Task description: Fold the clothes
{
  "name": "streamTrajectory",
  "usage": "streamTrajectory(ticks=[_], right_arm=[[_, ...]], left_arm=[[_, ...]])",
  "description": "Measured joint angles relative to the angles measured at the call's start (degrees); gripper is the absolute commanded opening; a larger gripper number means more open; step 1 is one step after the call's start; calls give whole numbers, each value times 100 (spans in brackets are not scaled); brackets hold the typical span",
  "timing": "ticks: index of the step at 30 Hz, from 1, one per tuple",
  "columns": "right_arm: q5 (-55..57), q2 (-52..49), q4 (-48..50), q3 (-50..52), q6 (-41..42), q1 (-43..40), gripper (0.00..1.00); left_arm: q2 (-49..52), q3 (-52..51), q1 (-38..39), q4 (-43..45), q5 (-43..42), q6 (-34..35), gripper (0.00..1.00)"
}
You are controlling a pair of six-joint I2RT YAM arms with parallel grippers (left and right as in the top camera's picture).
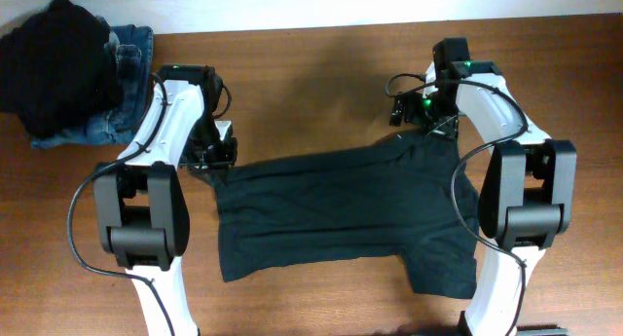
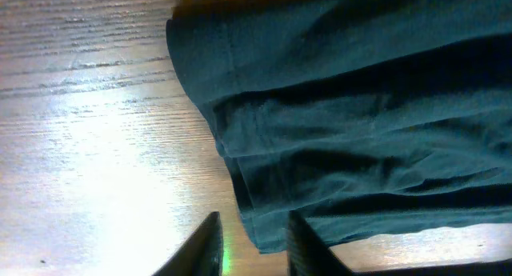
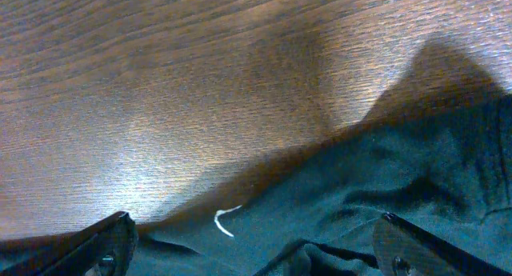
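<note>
Left hand (image 2: 253, 232) slightly parted, right hand (image 3: 256, 232) wide apart, both empty, at rumpled dark-green T-shirt (image 1: 341, 209) on wood-grain table (image 1: 311, 83).

Black garment (image 1: 54, 61) heaped atop blue jeans (image 1: 125, 46); brown wooden table (image 1: 311, 83).

From overhead we look straight down on the worktop (image 1: 311, 83), the T-shirt (image 1: 341, 209) mid-frame. Our left wrist view sits low and close at the T-shirt's left edge, past the left gripper (image 2: 254, 240); our right wrist view hugs its far right corner. All three views share the T-shirt
</note>
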State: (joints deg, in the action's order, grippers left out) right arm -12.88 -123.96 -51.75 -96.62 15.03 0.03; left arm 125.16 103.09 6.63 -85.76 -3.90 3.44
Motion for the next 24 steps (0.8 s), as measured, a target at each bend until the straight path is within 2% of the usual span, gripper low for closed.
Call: streamTrajectory(ticks=[2, 4, 14, 21, 24], right_arm=[[0, 0, 0, 0, 0, 0, 99], [0, 0, 0, 0, 0, 0, 99], [0, 0, 0, 0, 0, 0, 99], [0, 0, -52, 0, 2, 0, 99], [2, 0, -129, 0, 0, 0, 99]], left_arm=[[0, 0, 0, 2, 11, 37, 47], [0, 0, 0, 15, 11, 48, 47], [0, 0, 33, 225, -400, 44, 46], [0, 0, 354, 339, -514, 46, 46], [0, 0, 511, 487, -546, 52, 24]])
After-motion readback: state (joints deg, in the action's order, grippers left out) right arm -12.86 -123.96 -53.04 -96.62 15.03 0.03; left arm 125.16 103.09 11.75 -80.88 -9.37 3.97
